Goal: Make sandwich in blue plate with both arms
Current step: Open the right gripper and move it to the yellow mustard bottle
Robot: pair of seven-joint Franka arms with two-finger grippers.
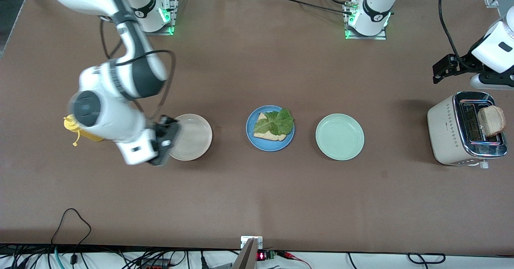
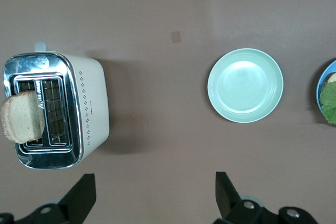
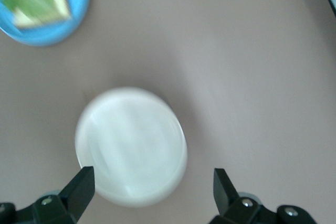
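Observation:
The blue plate (image 1: 251, 134) sits mid-table and holds one toast slice (image 1: 275, 135) with a green lettuce leaf (image 1: 277, 121) on top. It also shows in the right wrist view (image 3: 79, 6) and at the edge of the left wrist view (image 2: 319, 90). A second bread slice (image 1: 492, 120) stands in the toaster (image 1: 445, 130), also seen in the left wrist view (image 2: 21, 116). My right gripper (image 1: 166, 139) is open and empty over the rim of the cream plate (image 1: 194, 136). My left gripper (image 1: 441, 70) is open and empty, up over the table beside the toaster.
A mint-green plate (image 1: 339, 136) lies between the blue plate and the toaster. A yellow squeeze bottle (image 1: 82, 132) stands under the right arm, toward its end of the table. Cables run along the table's front edge.

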